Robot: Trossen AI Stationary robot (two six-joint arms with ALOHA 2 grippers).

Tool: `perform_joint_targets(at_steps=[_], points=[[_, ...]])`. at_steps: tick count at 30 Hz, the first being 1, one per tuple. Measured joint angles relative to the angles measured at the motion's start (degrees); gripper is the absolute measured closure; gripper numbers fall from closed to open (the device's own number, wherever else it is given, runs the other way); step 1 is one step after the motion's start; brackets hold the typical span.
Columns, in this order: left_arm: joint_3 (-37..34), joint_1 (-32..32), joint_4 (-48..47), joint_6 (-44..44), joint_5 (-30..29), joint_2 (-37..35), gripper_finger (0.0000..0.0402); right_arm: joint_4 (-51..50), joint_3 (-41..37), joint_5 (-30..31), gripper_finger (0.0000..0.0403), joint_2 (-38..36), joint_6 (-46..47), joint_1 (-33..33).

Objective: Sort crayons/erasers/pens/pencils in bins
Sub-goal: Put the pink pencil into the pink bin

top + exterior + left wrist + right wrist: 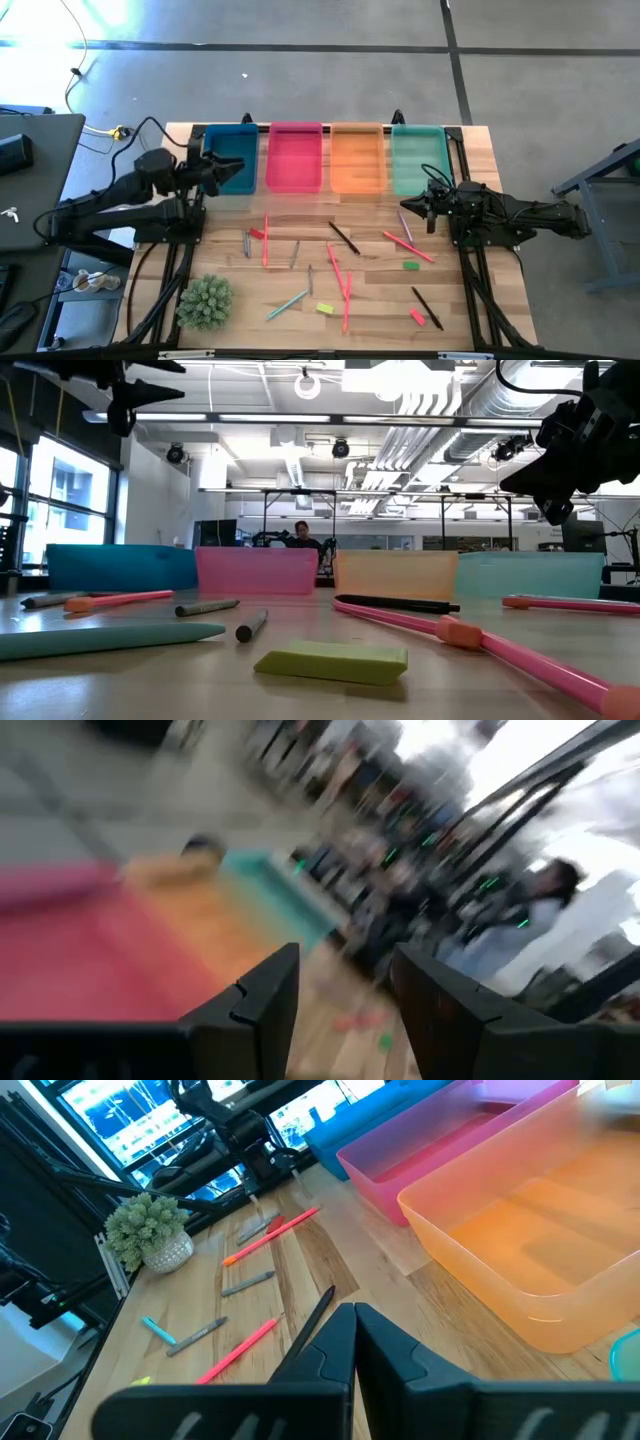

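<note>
Hovering over translucent blue plastic bin (232, 160) at 11 o'clock, L gripper (222, 172) has jaws apart, empty, prob. pre-pick; R gripper (430, 205) waits closed, 3 o'clock.

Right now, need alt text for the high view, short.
Four bins, blue, pink, orange and teal, line the far edge of a wooden table strewn with pens, pencils and erasers. The left gripper hangs open over the blue bin; the right gripper is shut.
</note>
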Motion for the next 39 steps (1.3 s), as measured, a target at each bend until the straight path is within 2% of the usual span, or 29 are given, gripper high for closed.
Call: perform_joint_targets(at_steps=[5,12,27,39], points=[[10.57,0.00,-15.47,-6.13,0.92,7.65,0.0252,-0.01,0.00,0.00,0.0402,0.00,0.00,-0.01],[18.30,-2.86,-23.28,-15.82,5.57,15.85,0.0252,0.01,-0.01,0.00,0.0402,0.01,0.00,0.01],[18.78,-21.45,-29.01,-34.63,6.25,30.70,0.0252,0.01,-0.02,0.00,0.0402,0.00,0.00,0.01],[18.78,-32.40,-31.48,-48.67,2.94,43.25,0.0252,0.01,-0.01,0.00,0.0402,0.00,0.00,0.00]])
